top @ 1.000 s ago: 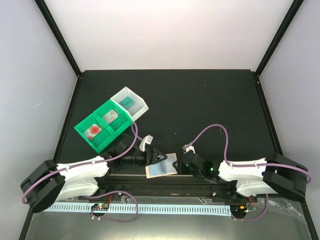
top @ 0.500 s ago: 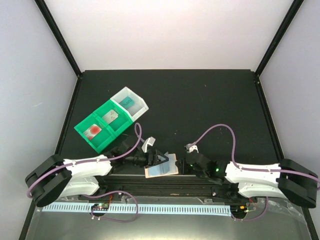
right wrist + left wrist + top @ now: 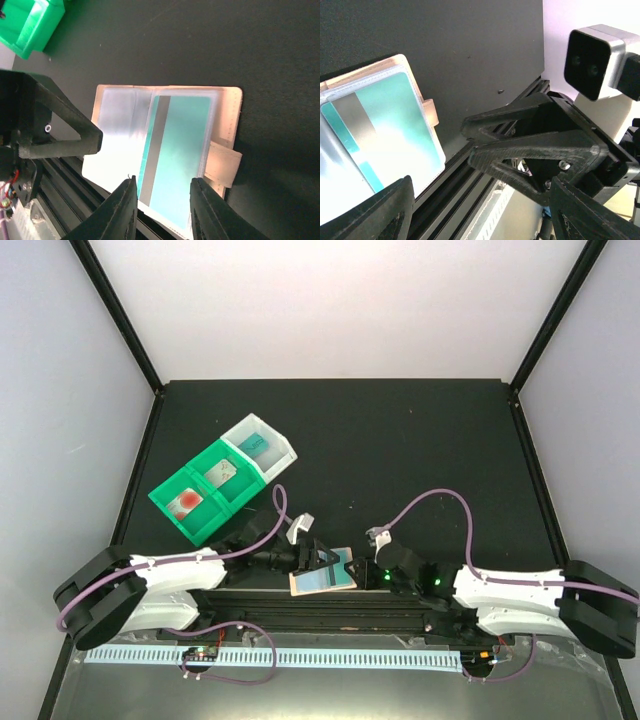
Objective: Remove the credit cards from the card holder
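One teal card (image 3: 180, 145), grey stripe, sits in your open card holder (image 3: 120, 115) at the table's (image 3: 400, 440) near edge. Left gripper (image 3: 320, 558) jaws wide apart; right gripper (image 3: 163, 182) jaws part-open over the card, gripping nothing.

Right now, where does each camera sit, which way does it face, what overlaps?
Top external: above and behind the bases, looking down at the table; left arm, right arm show.
Left wrist: low, facing the right hand; own fingers at bottom corners.
Right wrist: above the open card holder, looking down; own fingers at bottom.
Both wrist views share the teal card.
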`<state>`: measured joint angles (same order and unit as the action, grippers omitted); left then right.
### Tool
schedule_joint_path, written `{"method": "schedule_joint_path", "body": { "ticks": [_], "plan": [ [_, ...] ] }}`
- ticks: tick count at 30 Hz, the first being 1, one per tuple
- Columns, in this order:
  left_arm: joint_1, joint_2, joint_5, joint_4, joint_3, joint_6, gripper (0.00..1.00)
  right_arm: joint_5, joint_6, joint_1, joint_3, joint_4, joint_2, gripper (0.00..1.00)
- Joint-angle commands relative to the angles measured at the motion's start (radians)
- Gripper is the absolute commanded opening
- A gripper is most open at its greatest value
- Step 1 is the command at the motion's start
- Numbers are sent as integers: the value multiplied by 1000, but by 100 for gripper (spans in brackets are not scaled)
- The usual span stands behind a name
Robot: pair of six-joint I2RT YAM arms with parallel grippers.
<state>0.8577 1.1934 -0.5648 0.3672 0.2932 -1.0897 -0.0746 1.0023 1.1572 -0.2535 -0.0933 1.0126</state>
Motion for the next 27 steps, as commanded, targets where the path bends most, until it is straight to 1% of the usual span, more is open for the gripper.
{"method": "schedule_joint_path", "body": {
  "ticks": [1, 3, 4, 5, 7, 10, 12, 13, 16, 20, 23, 27],
  "plan": [
    [6, -1, 26, -19, 26, 29, 75, 55, -30, 4, -29, -108, 93, 30],
    [6, -7, 56, -62, 29, 41, 73, 55, -28, 4, -48, -96, 130, 30],
    [6, -12, 73, -86, 30, 49, 69, 50, -27, 4, -54, -86, 140, 30],
    [5, -17, 90, -109, 29, 54, 62, 41, -29, 3, -61, -75, 145, 29],
    [3, -33, 117, -143, 24, 61, 52, 16, -32, 4, -74, -37, 148, 28],
    [0, -56, 162, -186, 12, 65, 43, -14, -36, 2, -94, 3, 158, 25],
    [-5, -75, 172, -190, -3, 65, 37, -22, -42, 3, -112, 32, 172, 23],
    [-7, -82, 178, -182, -13, 64, 35, -28, -41, 2, -121, 54, 181, 22],
    [-17, -95, 181, -174, -31, 55, 35, -53, -43, 3, -146, 117, 195, 21],
    [-19, -79, 162, -159, -34, 60, 37, -62, -52, 2, -171, 167, 215, 21],
    [-20, -46, 127, -94, -50, 40, 37, -38, -56, 2, -177, 152, 239, 20],
    [-21, -1, 105, -44, -63, 21, 37, -13, -59, 3, -185, 144, 283, 14]
  ]
}}
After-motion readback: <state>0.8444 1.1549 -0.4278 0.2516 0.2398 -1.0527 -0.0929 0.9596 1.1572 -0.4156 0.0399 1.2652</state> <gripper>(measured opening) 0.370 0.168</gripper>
